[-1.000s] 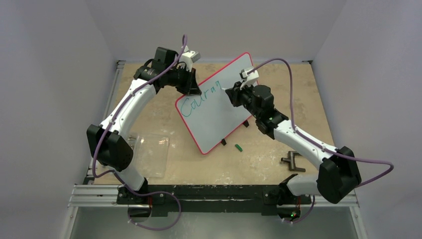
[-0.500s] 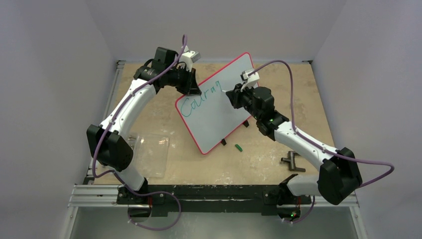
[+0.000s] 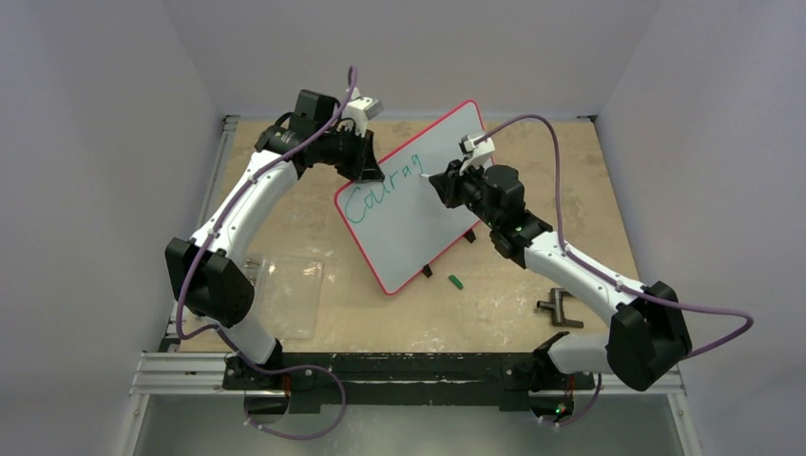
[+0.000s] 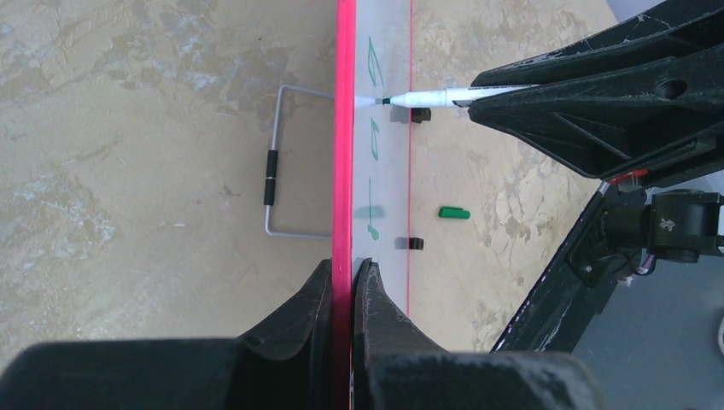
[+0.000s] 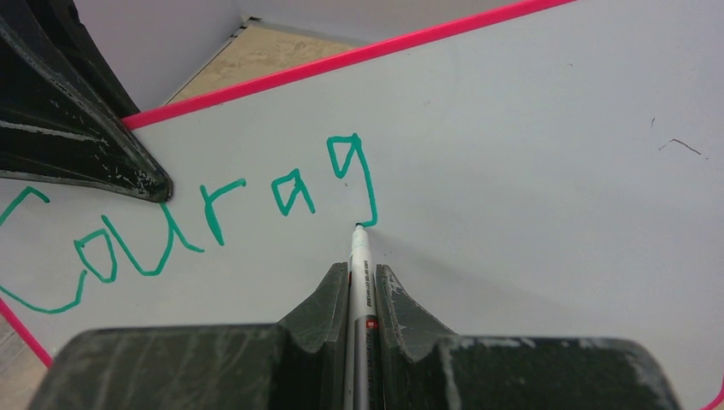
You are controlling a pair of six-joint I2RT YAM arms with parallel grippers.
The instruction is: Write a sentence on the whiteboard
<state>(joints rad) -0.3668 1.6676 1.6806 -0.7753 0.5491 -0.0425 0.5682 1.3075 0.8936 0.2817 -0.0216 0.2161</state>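
The whiteboard (image 3: 418, 214) with a red-pink rim stands tilted on the table, propped on a wire stand (image 4: 282, 162). My left gripper (image 3: 366, 166) is shut on its upper left rim (image 4: 344, 171). My right gripper (image 3: 439, 180) is shut on a white marker (image 5: 359, 256), whose tip touches the board at the foot of the "g" tail. The sentence (image 5: 213, 213) reads "Courag" in teal-green strokes; it also shows in the top view (image 3: 380, 188).
A green marker cap (image 3: 455, 281) lies on the table below the board, also in the left wrist view (image 4: 453, 213). A clear plastic sheet (image 3: 290, 290) lies at the near left. A dark metal piece (image 3: 558, 309) lies at the near right.
My right gripper with the marker has shifted slightly down along the board, drawing the tail of the "g". The left arm and board have stayed still.
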